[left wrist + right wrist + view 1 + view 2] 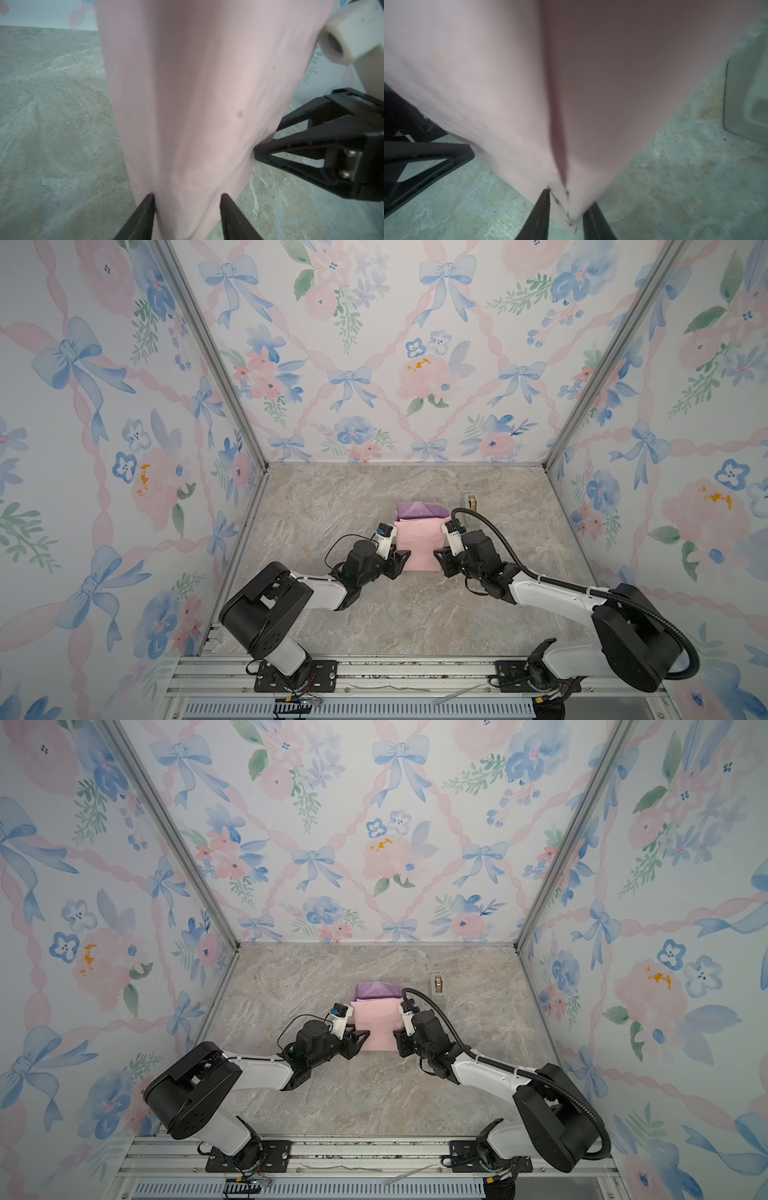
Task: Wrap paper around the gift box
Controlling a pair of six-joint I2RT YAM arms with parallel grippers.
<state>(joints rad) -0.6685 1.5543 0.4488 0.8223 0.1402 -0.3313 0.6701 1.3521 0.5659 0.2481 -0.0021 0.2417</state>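
The paper (417, 545) (376, 1025) lies folded over itself in the middle of the table, pale pink side up, with a lilac part (419, 511) showing at its far end. The gift box is hidden, presumably under the paper. My left gripper (401, 558) (188, 197) is at the paper's near left corner. Its jaws stand apart, with pink paper (197, 104) loose between them. My right gripper (438, 556) (569, 199) is at the near right corner, jaws apart, and the paper's corner (571, 214) hangs between them.
A small beige tape dispenser (471, 504) (437, 986) stands just behind and to the right of the paper, close to my right arm's cable. Flowered walls close the marble table (374, 614) in on three sides. A metal rail runs along the front edge.
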